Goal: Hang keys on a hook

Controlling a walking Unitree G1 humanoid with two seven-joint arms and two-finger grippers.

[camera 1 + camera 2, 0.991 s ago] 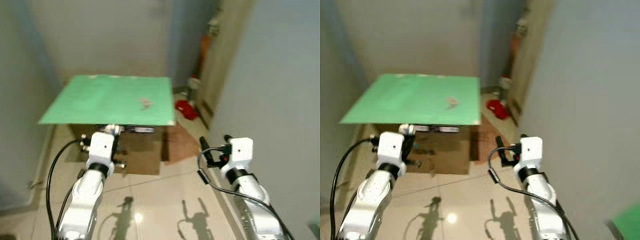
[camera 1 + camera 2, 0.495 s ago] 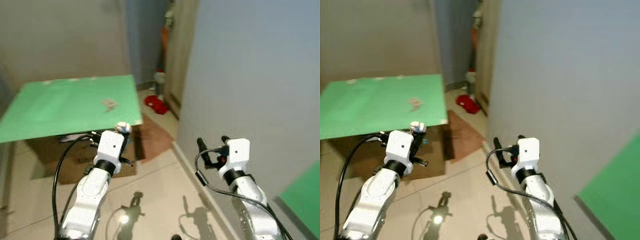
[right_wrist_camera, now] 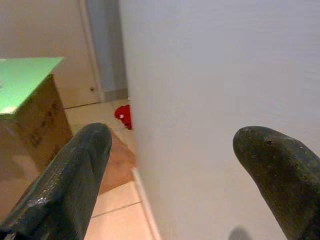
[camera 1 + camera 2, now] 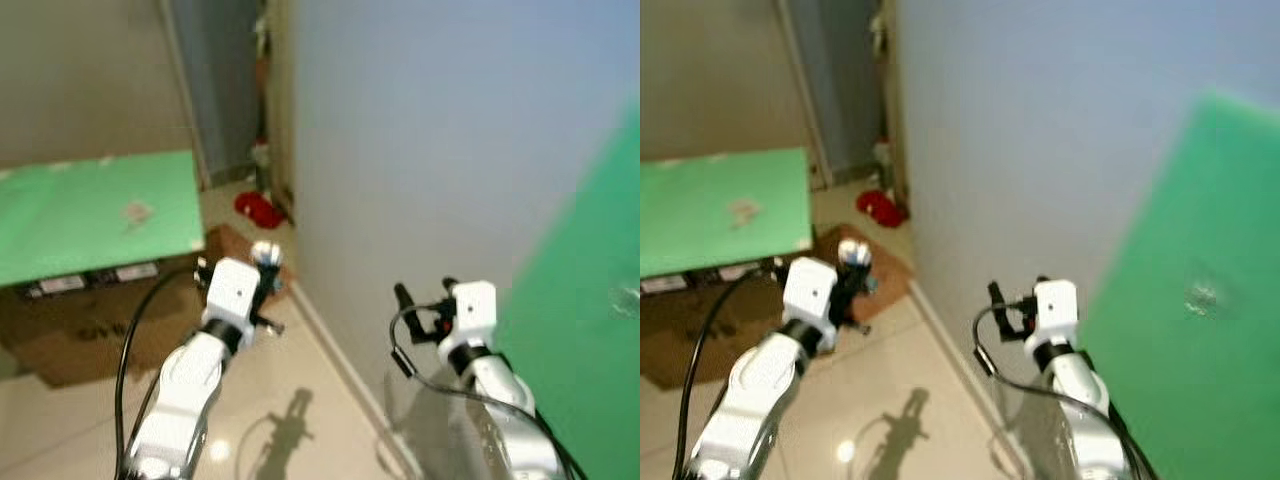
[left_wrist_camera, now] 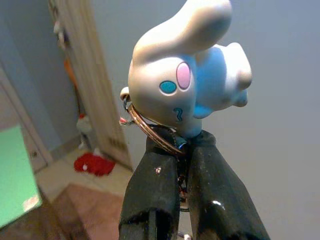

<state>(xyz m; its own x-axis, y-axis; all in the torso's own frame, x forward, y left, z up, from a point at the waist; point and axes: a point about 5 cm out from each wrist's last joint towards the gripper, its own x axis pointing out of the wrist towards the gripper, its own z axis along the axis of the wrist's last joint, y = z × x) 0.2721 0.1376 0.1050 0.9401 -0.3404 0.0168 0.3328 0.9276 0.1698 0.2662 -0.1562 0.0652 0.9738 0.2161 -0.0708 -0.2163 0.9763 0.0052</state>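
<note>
left tool [image 5: 180, 150] clenched on keyring [image 5: 150, 127] under bunny charm [image 5: 187, 75], carried upright for hooking | right tool [image 3: 180, 165] spread, unloaded | green wall panel [image 4: 1180, 300] ahead, hook indistinct

glossy plastic charm [image 5: 187, 82], metal key ring [image 5: 150, 131], shiny floor tiles [image 4: 300, 400]

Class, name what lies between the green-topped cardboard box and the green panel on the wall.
In the right eye view, between the box and the panel lie the left gripper holding the keys, then the right gripper, before bare wall.
</note>
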